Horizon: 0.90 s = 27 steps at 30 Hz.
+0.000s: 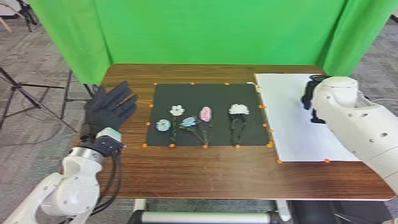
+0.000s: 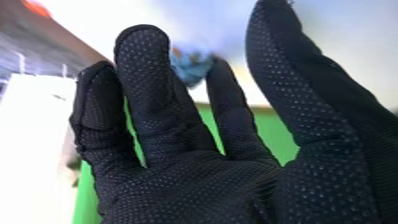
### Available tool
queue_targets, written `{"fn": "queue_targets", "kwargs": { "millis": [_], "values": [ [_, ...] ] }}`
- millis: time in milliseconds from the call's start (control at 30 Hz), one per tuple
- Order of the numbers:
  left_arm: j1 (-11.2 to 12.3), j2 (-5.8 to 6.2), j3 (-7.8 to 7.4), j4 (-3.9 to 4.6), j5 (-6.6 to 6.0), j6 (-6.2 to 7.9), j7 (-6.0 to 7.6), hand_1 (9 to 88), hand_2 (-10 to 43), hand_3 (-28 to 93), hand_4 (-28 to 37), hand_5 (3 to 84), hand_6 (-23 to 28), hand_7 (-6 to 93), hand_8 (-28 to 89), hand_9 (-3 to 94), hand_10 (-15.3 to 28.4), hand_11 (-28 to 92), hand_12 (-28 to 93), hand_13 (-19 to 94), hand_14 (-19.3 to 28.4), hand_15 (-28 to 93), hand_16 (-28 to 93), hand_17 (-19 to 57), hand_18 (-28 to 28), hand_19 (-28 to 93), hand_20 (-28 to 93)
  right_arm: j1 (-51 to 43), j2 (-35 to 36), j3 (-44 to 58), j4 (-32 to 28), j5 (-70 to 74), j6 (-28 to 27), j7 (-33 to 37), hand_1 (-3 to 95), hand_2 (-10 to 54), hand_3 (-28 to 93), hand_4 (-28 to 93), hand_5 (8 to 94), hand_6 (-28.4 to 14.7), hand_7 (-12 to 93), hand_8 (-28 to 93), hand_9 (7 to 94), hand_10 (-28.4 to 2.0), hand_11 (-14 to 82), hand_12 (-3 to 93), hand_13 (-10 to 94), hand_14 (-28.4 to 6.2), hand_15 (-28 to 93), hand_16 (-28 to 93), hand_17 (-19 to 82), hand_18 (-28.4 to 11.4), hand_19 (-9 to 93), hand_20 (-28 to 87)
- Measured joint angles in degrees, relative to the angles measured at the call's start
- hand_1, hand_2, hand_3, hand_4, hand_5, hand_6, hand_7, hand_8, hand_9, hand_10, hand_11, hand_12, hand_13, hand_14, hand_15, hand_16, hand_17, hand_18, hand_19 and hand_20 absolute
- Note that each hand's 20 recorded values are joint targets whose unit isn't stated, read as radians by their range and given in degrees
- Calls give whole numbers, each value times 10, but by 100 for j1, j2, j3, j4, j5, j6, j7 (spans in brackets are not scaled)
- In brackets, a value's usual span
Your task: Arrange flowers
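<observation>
Right fingers (image 2: 147,75) straight, apart; contact with blue bloom (image 2: 191,70) beyond them: cannot tell | left fingers (image 1: 117,95) spread over surface's (image 1: 204,175) left edge | flowers lie on black mat (image 1: 218,92), pink flower (image 1: 206,114) mid-row, ruffled white flower (image 1: 238,109) nearest right edge | likely light, bendy, petals crushable; I'd pinch stems below heads

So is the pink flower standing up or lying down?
Lying down: the pink flower is flat on the black mat, its stem stretched out along it.
</observation>
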Motion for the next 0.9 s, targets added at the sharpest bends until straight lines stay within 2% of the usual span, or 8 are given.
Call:
{"fn": "queue_targets", "kwargs": {
  "millis": [67, 167, 200, 233, 333, 600, 767, 900],
  "values": [
    [0, -11, -5, 0, 10, -20, -15, 253, 98, 714, -282, 358, 68, 120, -89, 273, 138, 169, 76, 169, 147, 275, -68, -52, 122, 219, 81, 8, -5, 2, -1, 53, 38, 101, 500, -95, 757, -283, 375, -38, 178, -136, 410, -220, 96, 100, 618, -88, 616, 306, 361, -248, 860, 328],
    [-4, -34, -11, 3, 13, -46, -42, 253, 98, 713, -283, 359, 67, 119, -89, 275, 138, 172, 74, 171, 148, 279, -68, -52, 122, 219, 80, -45, 17, -2, -44, 72, 321, 244, 580, -95, 709, -282, 554, -10, 226, -144, 619, -145, 157, 145, 701, -48, 549, 385, 390, -233, 881, 347],
    [-7, -39, -11, 4, 13, -49, -49, 253, 97, 713, -283, 360, 67, 119, -88, 275, 138, 172, 74, 171, 148, 280, -68, -52, 122, 219, 80, -76, 34, -20, -56, 64, 510, 275, 590, -95, 705, -282, 578, -6, 234, -146, 646, -136, 170, 153, 706, -46, 547, 394, 392, -232, 883, 349],
    [-9, -41, -11, 4, 13, -50, -55, 254, 97, 712, -283, 360, 67, 119, -88, 275, 138, 173, 73, 171, 148, 280, -69, -53, 122, 220, 80, -108, 54, -53, -61, 41, 755, 296, 599, -95, 699, -283, 596, -3, 245, -149, 674, -124, 165, 190, 710, -43, 545, 403, 394, -230, 885, 354],
    [-11, -48, -10, 4, 13, -63, -79, 253, 96, 713, -283, 361, 68, 118, -88, 276, 138, 174, 73, 171, 148, 281, -70, -52, 122, 219, 80, -234, 117, -174, -62, -132, 1512, 315, 641, -95, 673, -282, 665, -2, 367, 2, 804, -91, 121, 401, 731, -53, 591, 424, 409, -225, 897, 381],
    [60, -69, -104, -29, 21, -107, -125, 255, 95, 710, -283, 359, 67, 117, -87, 275, 138, 174, 72, 172, 149, 283, -71, -52, 122, 220, 80, -639, 253, -152, -280, -600, 1929, 243, 648, -95, 704, -282, 707, 7, 445, 84, 837, -84, 169, 484, 752, -57, 614, 435, 428, -224, 912, 392],
    [134, -276, -331, -61, 150, -165, -256, 255, 95, 709, -283, 360, 67, 117, -87, 276, 137, 175, 72, 172, 149, 283, -72, -53, 123, 221, 80, -1096, 371, 252, -861, -661, 2214, 207, 638, -95, 729, -283, 711, 6, 445, 100, 840, -85, 172, 495, 755, -58, 617, 441, 434, -227, 917, 391],
    [186, -374, -377, -85, 225, -168, -287, 256, 96, 708, -283, 360, 67, 115, -87, 276, 138, 173, 71, 171, 148, 281, -72, -53, 124, 221, 80, -1733, 450, 913, -1796, -701, 2479, 206, 636, -95, 736, -283, 713, 4, 443, 106, 838, -86, 174, 497, 754, -59, 617, 443, 435, -228, 919, 389]
  ]
}}
